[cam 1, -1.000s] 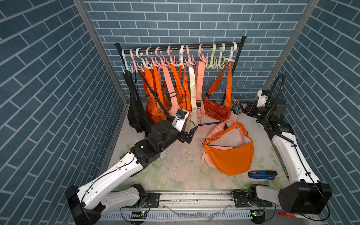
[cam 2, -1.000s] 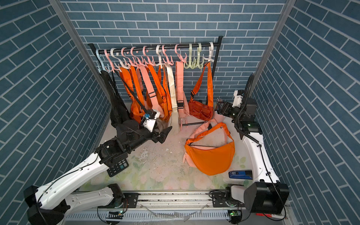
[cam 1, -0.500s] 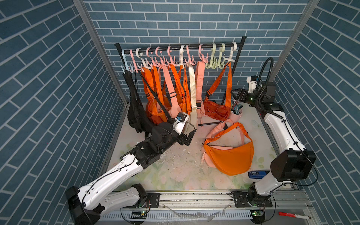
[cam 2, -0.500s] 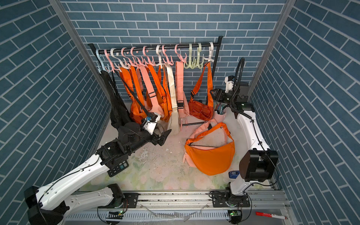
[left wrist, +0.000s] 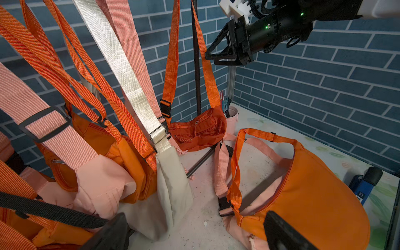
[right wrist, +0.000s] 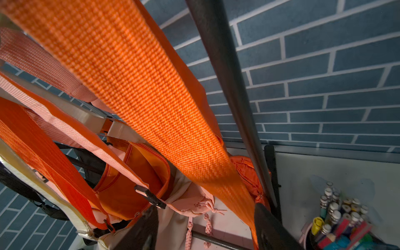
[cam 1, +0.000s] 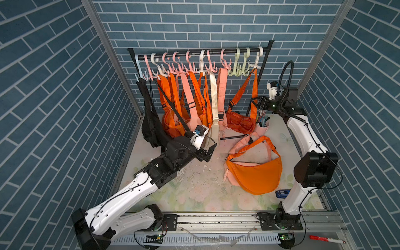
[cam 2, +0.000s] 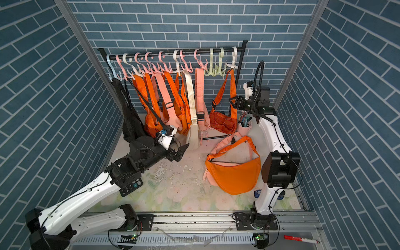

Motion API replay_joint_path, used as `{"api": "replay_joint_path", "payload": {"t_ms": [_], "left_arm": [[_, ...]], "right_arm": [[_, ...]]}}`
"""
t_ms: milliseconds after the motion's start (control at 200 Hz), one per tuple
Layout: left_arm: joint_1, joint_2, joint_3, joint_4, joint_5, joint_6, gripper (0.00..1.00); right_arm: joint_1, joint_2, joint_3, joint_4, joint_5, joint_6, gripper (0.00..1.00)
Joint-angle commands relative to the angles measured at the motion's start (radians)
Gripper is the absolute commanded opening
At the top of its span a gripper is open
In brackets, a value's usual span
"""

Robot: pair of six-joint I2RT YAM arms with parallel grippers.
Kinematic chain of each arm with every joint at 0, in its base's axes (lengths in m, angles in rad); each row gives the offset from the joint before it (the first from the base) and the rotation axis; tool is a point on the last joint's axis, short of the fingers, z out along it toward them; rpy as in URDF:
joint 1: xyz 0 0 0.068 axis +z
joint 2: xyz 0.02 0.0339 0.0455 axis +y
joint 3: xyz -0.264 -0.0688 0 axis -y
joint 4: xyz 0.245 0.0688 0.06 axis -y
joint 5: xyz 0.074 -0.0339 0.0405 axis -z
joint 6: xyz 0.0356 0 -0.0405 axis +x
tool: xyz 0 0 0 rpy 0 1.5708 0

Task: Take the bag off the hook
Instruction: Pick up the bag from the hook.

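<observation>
Bag (cam 1: 239, 124), dark orange, one item. Where is it held?
— Reading the table (cam 1: 194, 190) as a clock with 12 at the back wall, it is at 1 o'clock. It hangs by its strap (right wrist: 151, 108) from what looks like the white hook (cam 1: 258, 61) at the end of the rail (cam 1: 194, 52). Its bottom is low beside the pen cup (cam 1: 263, 125); whether it touches the table I cannot tell.

Right gripper?
— Right gripper (cam 1: 256, 104), at 2 o'clock. A second ago it sat back in that corner with the arm folded low. The arm is now raised and the gripper has moved in to the strap, about halfway up. The jaws are parted with the strap running between them, not pinched.

Left gripper?
— Left gripper (cam 1: 208, 151), near centre toward 10 o'clock. Jaws spread wide and empty, position unchanged.

Other stock?
— Loose bag (cam 1: 256, 173), bright orange, flat on the table at 4 o'clock, off the rail.

What does this mean for the task?
— As I judge it, the reach is done and the grip is pending. The next move calls for closing on the strap, then lifting it up and toward 6 o'clock to clear the hook. One risk is the post (right wrist: 227, 86) just beside the strap, which could catch a finger
</observation>
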Motion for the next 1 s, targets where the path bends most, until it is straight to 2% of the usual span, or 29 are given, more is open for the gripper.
{"api": "replay_joint_path", "payload": {"t_ms": [0, 310, 700, 995], "left_arm": [[0.007, -0.005, -0.021, 0.030, 0.002, 0.016, 0.99], [0.008, -0.008, -0.028, 0.038, 0.015, 0.019, 0.99], [0.008, -0.005, -0.030, 0.041, 0.023, 0.010, 0.99], [0.009, 0.006, -0.031, 0.043, 0.023, 0.010, 0.99]], "right_arm": [[0.022, 0.024, 0.049, -0.015, -0.001, -0.073, 0.69], [0.031, 0.075, 0.149, -0.051, 0.039, -0.080, 0.64], [0.020, 0.065, 0.174, -0.122, 0.070, -0.134, 0.70], [0.017, 0.142, 0.234, -0.159, 0.085, -0.164, 0.70]]}}
